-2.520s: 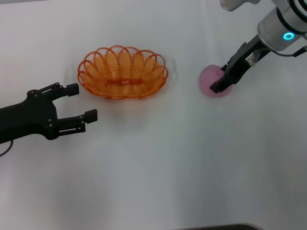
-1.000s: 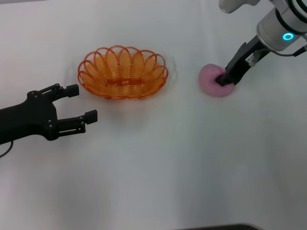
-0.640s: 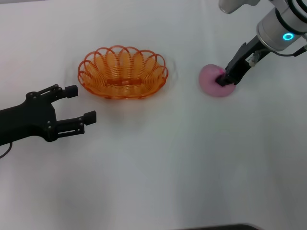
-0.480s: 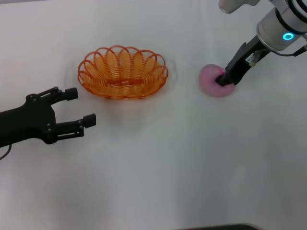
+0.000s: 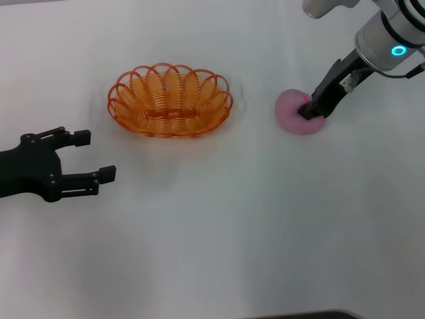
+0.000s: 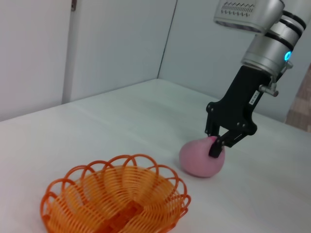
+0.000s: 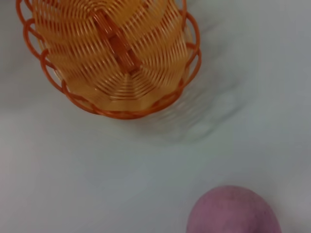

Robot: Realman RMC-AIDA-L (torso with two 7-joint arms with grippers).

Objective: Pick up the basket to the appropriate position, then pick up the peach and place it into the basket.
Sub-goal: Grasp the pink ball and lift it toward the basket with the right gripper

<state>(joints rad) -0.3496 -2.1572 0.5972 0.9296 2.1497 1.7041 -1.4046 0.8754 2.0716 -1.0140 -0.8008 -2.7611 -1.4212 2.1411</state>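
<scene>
Right gripper (image 5: 309, 109) was angled down from the far right, fingers pinched on the peach (image 5: 292, 111), which sat on the white table (image 5: 265, 219) well right of the basket (image 5: 170, 100). Basket upright on the table, nothing in it. Left gripper (image 5: 93, 157) lay low at the near left, forearm level, fingers spread with nothing between them, clear of the basket.

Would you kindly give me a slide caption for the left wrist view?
Right gripper closed on the peach resting on the white table, beyond the empty orange basket.
</scene>
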